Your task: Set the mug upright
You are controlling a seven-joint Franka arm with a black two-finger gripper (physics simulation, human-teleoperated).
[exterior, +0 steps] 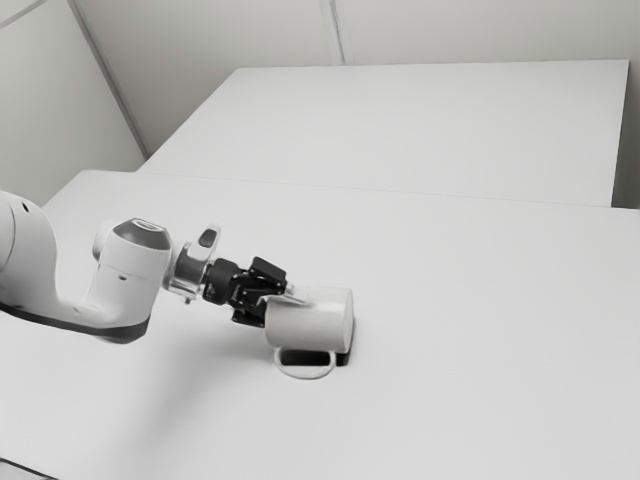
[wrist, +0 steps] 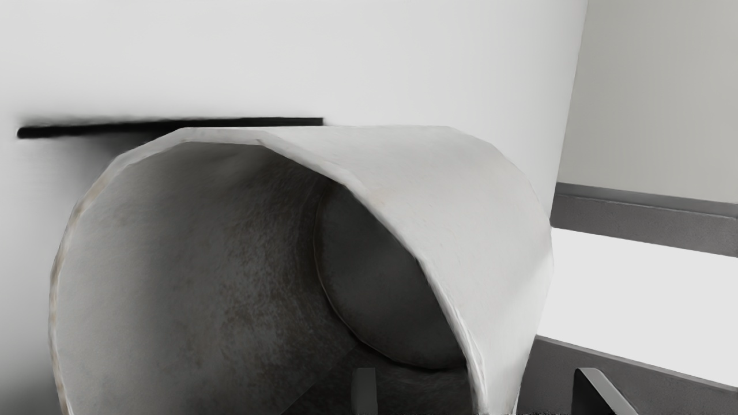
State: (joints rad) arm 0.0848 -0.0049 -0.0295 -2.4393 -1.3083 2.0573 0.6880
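At the exterior view's left, the white jointed robot arm [exterior: 125,280] reaches rightward over the pale, smooth table [exterior: 480,350]. Next along, the black two-finger pincer [wrist: 478,392] stands open, one finger inside the mouth and one outside, the wall between them with a gap visible on either side; nothing is gripped. To its right, the off-white cylindrical mug [exterior: 308,320] lies on its side, mouth to the left, base to the right, its looped handle [exterior: 305,374] toward the near side. Assessment: the step in hand appears to be gripping the wall. Closure should be slow and centred, since early contact by one finger could roll the mug. Thereafter, the mouth end should be raised about the base edge, the handle kept from catching, and release withheld until the base sits flat.
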